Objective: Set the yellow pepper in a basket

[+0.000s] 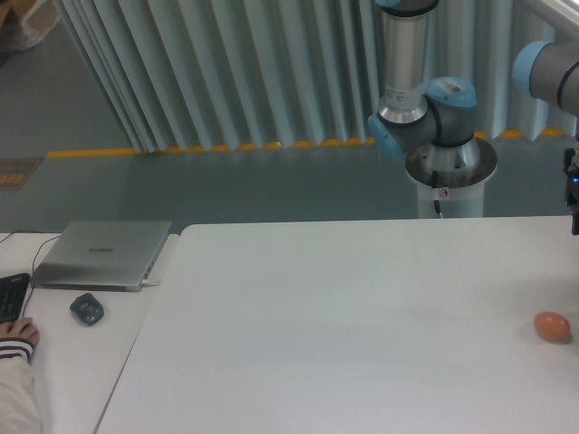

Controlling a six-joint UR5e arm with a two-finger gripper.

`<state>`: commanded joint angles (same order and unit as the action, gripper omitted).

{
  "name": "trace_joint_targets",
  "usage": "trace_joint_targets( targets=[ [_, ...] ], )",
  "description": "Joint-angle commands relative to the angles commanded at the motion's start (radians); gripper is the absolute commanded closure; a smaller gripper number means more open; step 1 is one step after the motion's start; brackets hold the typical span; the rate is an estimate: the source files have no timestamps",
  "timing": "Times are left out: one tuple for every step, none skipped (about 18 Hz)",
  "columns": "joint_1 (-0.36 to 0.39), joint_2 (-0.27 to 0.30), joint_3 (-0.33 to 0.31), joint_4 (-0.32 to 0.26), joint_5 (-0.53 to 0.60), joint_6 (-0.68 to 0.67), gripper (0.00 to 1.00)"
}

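- Fixed camera, right edge: only a thin dark sliver of the gripper (574, 194) shows, cut off by the frame and hanging above the far right end of the white table (344, 316). The fingers themselves are out of sight, so I cannot tell how wide they stand or whether they hold anything.
- The yellow pepper and the basket appear nowhere in this view; where they are cannot be told.
- Below the gripper sliver, and toward the camera from it, a small smooth orange-brown egg-shaped thing (552, 325) lies on the table near the right edge, apart from the gripper.
- To the left of the gripper, behind the table's far edge, stands the arm's round base (450, 172), with grey tubes and light-blue joint caps rising out of the top of the frame.
- Far to the left of the gripper, on a second, lower white desk (68, 362), lie a closed silver laptop (102, 254), a dark mouse (87, 308) just in front of it, and the corner of a black keyboard (11, 297).
- A person's hand (18, 334) in a light sleeve rests beside that keyboard at the left edge.
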<state>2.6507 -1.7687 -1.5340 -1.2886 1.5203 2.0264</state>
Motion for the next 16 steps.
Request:
trace_joint_targets(
  targets=[
    [-0.002, -0.002, 0.0, -0.003, 0.007, 0.053, 0.0],
    [-0.002, -0.006, 0.0, -0.009, 0.018, 0.105, 0.0],
    [-0.003, -0.006, -0.003, -0.009, 0.03, 0.115, 0.0],
    [-0.003, -0.008, -0.011, -0.012, 0.037, 0.115, 0.0],
    [0.0, -0.006, -0.014, -0.021, 0.037, 0.127, 0.0],
    [0.0, -0.005, -0.024, -0.026, 0.035, 0.129, 0.0],
    [-0.002, -0.006, -0.029, -0.029, 0.035, 0.129, 0.0],
    [-0.003, -0.008, -0.032, -0.037, 0.038, 0.129, 0.0],
    [-0.006, -0.008, -0.035, -0.043, 0.043, 0.13, 0.0],
    [-0.012, -0.006, -0.035, -0.044, 0.057, 0.13, 0.0],
    [-0.017, -0.008, -0.035, -0.047, 0.079, 0.133, 0.0],
    [-0.023, -0.008, -0.035, -0.048, 0.095, 0.133, 0.0],
    [-0.031, -0.008, -0.038, -0.046, 0.097, 0.133, 0.0],
    [-0.031, -0.008, -0.038, -0.047, 0.098, 0.133, 0.0],
    [-0.031, -0.008, -0.038, -0.048, 0.098, 0.133, 0.0],
    [-0.031, -0.008, -0.038, -0.048, 0.098, 0.135, 0.0]
  ],
)
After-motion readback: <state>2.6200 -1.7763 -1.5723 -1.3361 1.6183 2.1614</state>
